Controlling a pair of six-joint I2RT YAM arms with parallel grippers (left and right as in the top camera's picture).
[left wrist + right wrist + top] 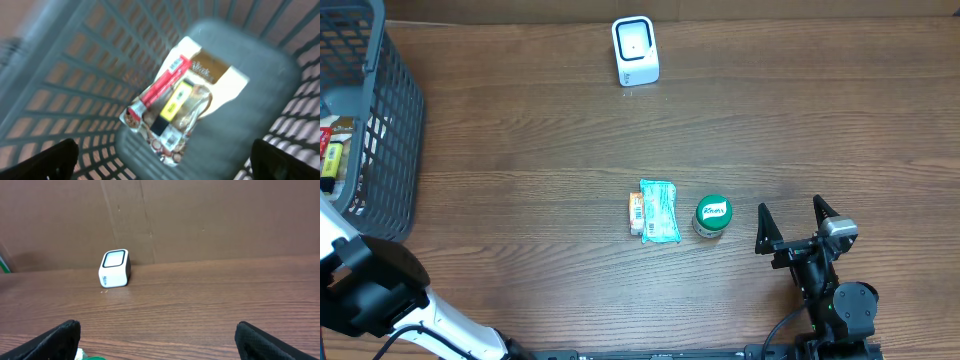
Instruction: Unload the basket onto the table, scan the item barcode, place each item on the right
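Clearly empty, the left gripper (165,162) spreads wide over the basket (400,120) at far left, above what looks like a blurred snack bag (220,75). Near right, the right gripper (790,210) gapes wide beside the green-lidded jar (713,216), teal packet (659,212) and orange pack (636,213). The scanner (635,51) stands far centre.

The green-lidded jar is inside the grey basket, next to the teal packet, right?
No. The overhead view shows the green-lidded jar standing on the wooden table, not inside the grey basket. It is next to the teal packet.
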